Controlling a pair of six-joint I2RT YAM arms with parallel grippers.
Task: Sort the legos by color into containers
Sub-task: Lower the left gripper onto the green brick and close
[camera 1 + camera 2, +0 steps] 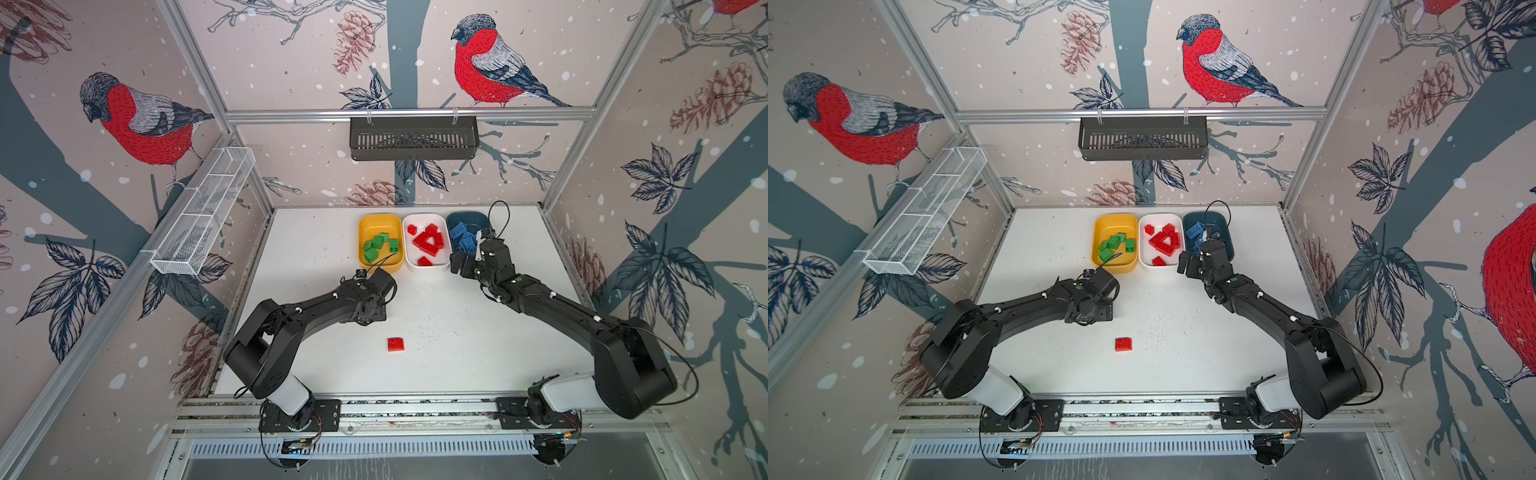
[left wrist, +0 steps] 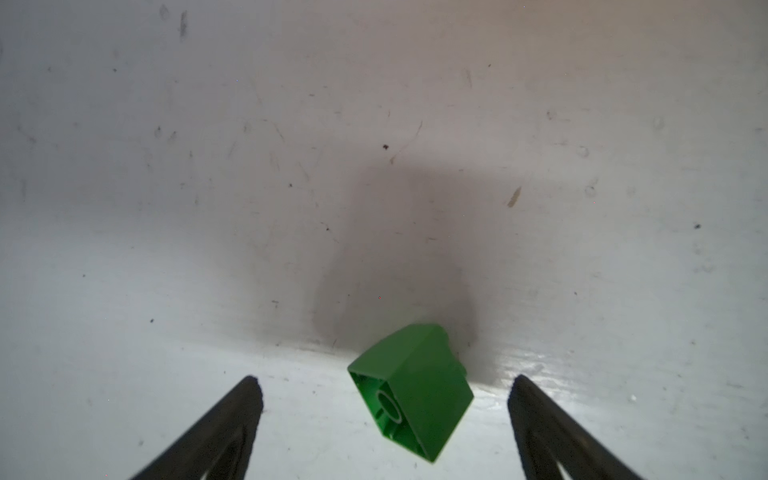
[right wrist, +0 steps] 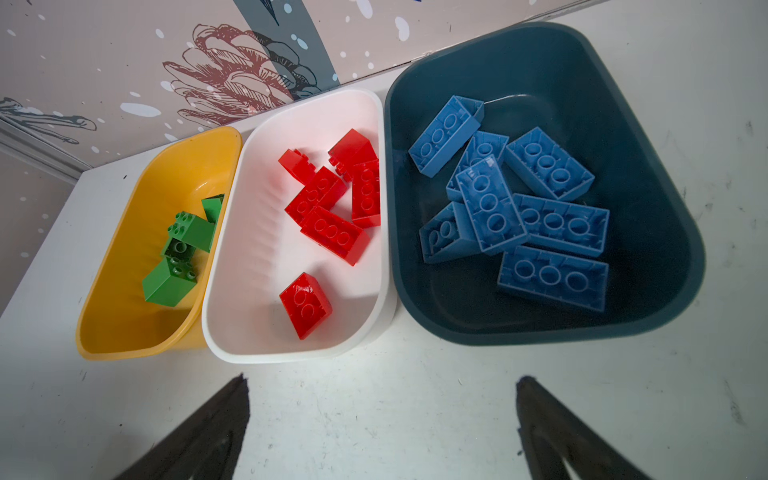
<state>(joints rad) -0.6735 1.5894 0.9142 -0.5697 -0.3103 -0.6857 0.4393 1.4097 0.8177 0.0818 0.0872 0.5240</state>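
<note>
One red brick [image 1: 395, 344] lies alone on the worktop [image 1: 457, 365], nearest. Beyond it the left fingers [image 2: 224, 428] stand wide apart, a green brick [image 2: 419, 386] tipped between them, touching neither. The right fingers [image 3: 216, 432] spread empty. Farthest, the mustard tub [image 3: 124, 311] holds green bricks [image 3: 183, 232], the white tub [image 3: 249, 291] red bricks [image 3: 332, 232], the teal tub [image 3: 540, 75] blue bricks [image 3: 552, 220].

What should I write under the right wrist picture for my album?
Green legos in the yellow tub, red ones in the white tub, blue ones in the teal tub.
</note>
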